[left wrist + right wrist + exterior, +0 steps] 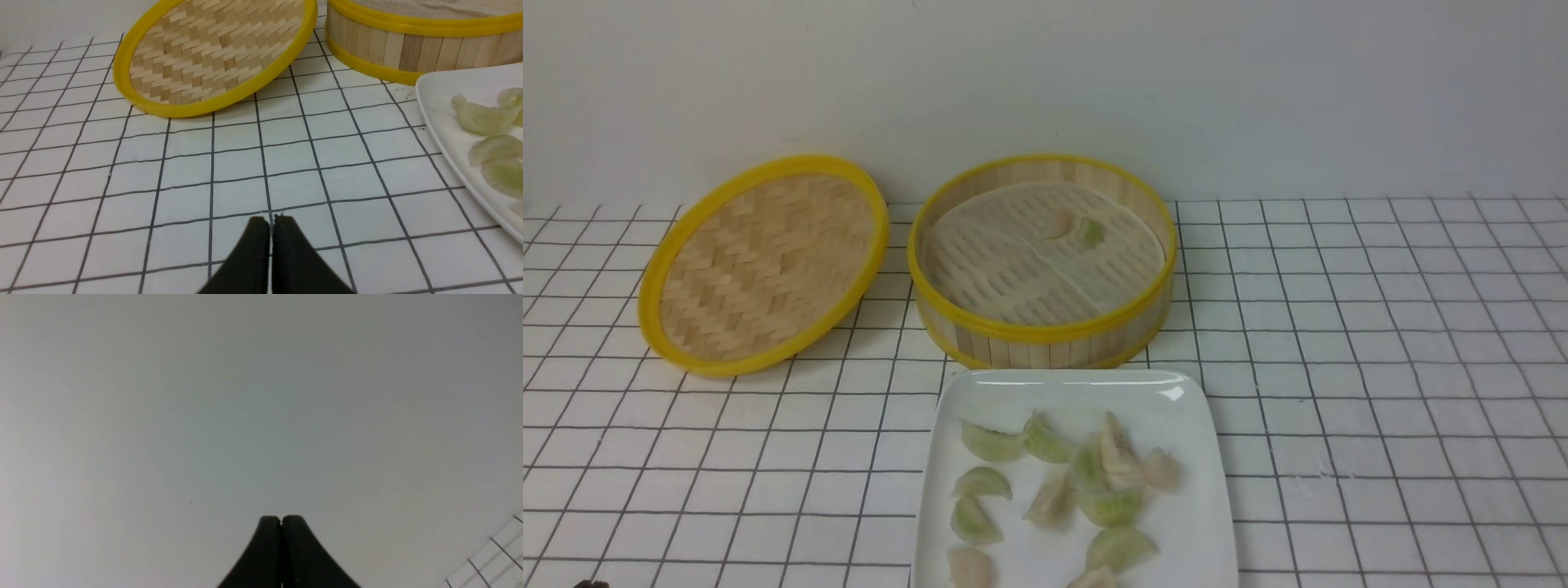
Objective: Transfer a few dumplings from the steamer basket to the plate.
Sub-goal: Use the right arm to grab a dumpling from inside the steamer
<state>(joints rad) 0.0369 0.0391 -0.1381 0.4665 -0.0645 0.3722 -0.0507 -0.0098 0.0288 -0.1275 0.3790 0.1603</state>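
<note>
Two dumplings, one pinkish and one green, lie on the liner of the steamer basket; about a dozen more are scattered over the plate just in front of it on the table. The left claw is clenched on nothing above the table, beside the plate and facing the woven lid. The right claw is likewise clenched and empty, pointing at a plain grey wall.
</note>
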